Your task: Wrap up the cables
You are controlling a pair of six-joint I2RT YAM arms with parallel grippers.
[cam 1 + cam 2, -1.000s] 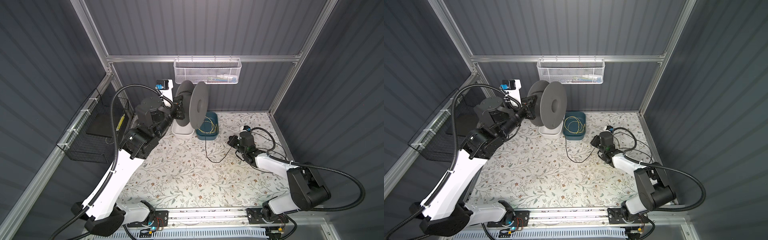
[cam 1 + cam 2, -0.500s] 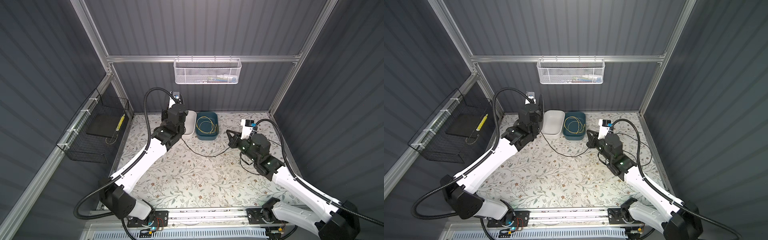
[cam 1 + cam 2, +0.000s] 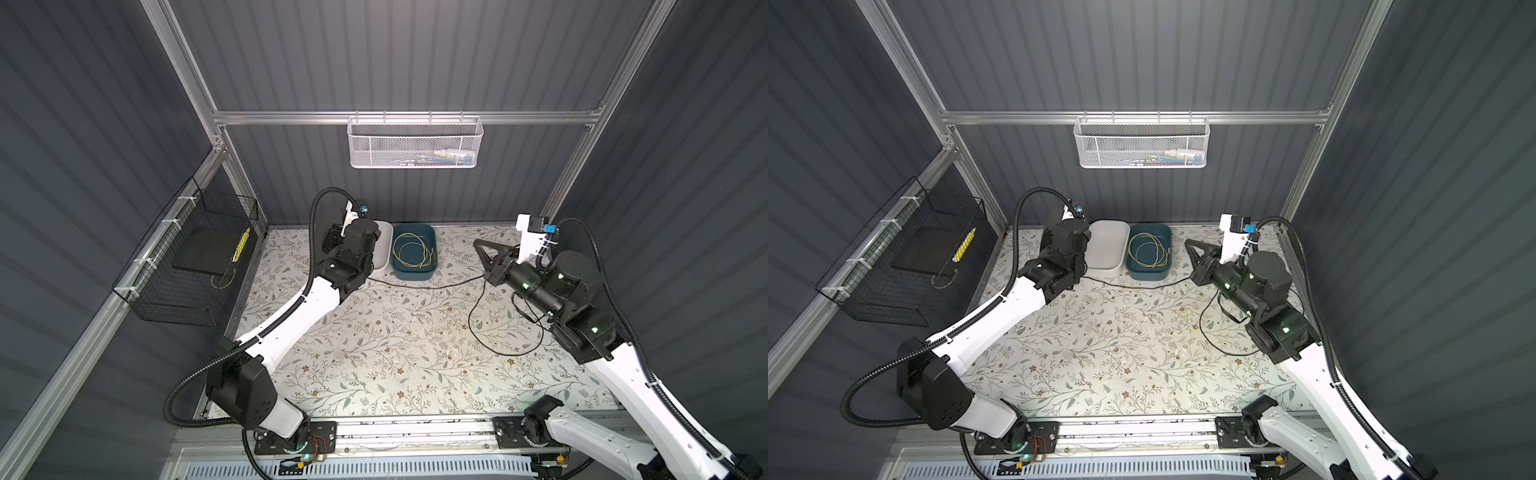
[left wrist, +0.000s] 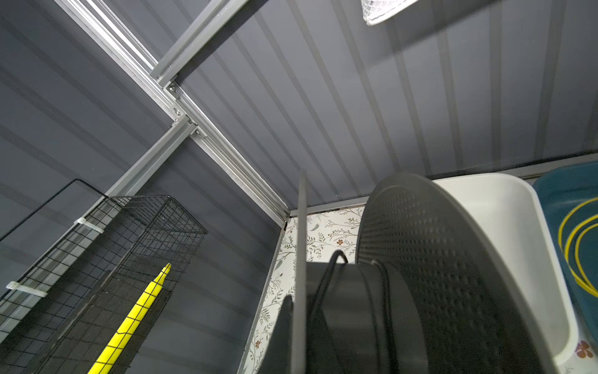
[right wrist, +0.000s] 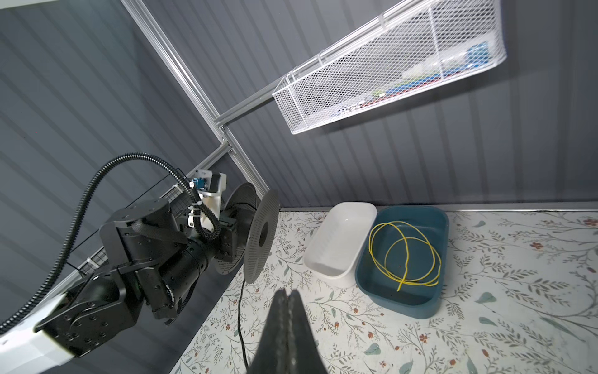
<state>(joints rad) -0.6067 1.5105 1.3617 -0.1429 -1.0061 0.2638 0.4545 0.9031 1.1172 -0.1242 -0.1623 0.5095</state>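
The cables are one thin black cord (image 3: 432, 286) (image 3: 1133, 286) running over the floral table, from the left arm to loose loops under the right arm. A few turns sit on the hub (image 4: 330, 268) of a grey perforated spool (image 5: 262, 236) (image 4: 437, 259). The cord (image 5: 240, 311) hangs from it to my right gripper. My left gripper (image 4: 301, 301) is shut on one spool flange at the back left. My right gripper (image 3: 478, 244) (image 3: 1187, 243) (image 5: 287, 293) is shut on the cord and holds it up.
A white bin (image 3: 1106, 249) and a blue bin (image 3: 415, 272) holding a yellow wire coil (image 3: 411, 249) stand at the back. A white mesh basket (image 3: 413, 145) hangs on the back wall. A black wire basket (image 3: 187, 266) with a yellow marker hangs on the left wall.
The left arm has brought the spool down from high over the table to the back left corner. The right gripper has risen off the table, and the cord now hangs between them.
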